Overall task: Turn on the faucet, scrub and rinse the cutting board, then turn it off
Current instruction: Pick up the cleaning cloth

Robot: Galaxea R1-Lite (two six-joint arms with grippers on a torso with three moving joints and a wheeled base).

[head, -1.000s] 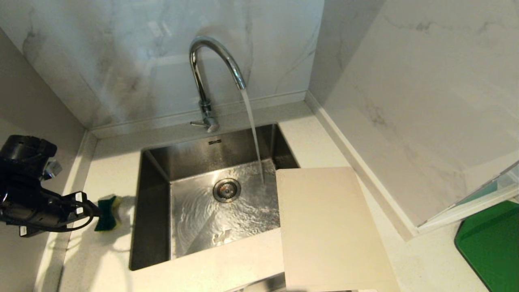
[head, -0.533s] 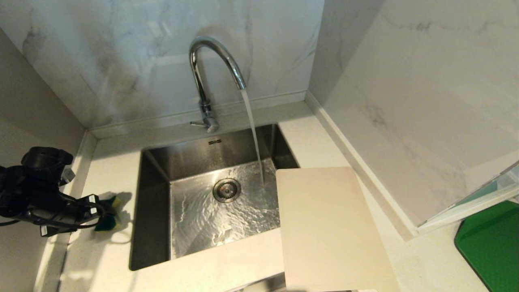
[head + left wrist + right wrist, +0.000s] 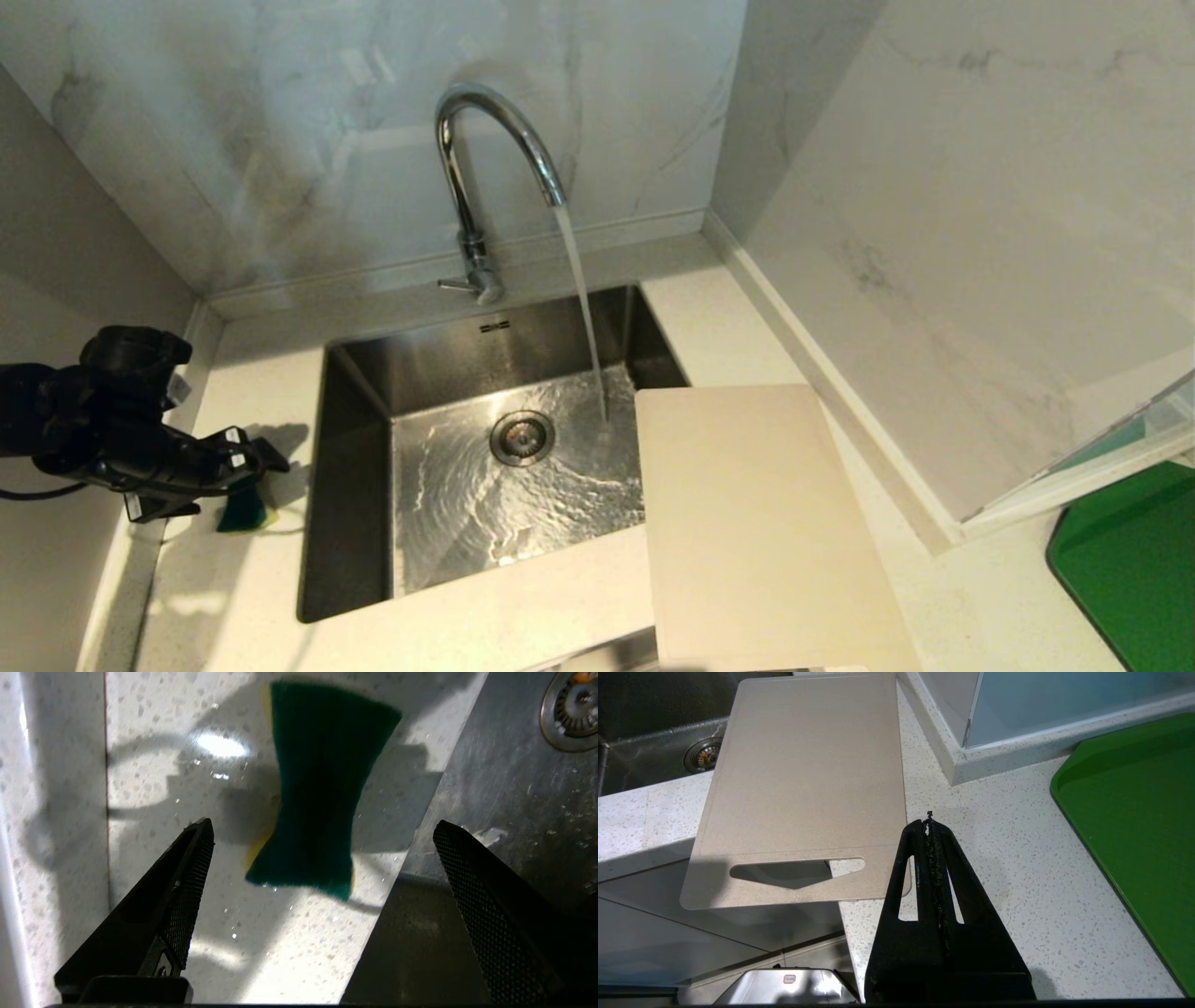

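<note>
Cutting board (image 3: 761, 523) overhangs the sink's (image 3: 345, 523) right rim, faucet (image 3: 485, 159) running; my left gripper (image 3: 322, 830), spread wide, hangs over the sponge (image 3: 317, 788) at the sink's left edge.

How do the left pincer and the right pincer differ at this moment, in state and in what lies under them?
The left pincer is open, fingers spread wide; the right pincer is shut with nothing between its fingers. The left pincer hangs over the green sponge on the counter beside the sink; the right pincer sits over bare counter next to the cutting board. The left shows in the head view, the right does not. Both are black, and neither holds anything.
</note>
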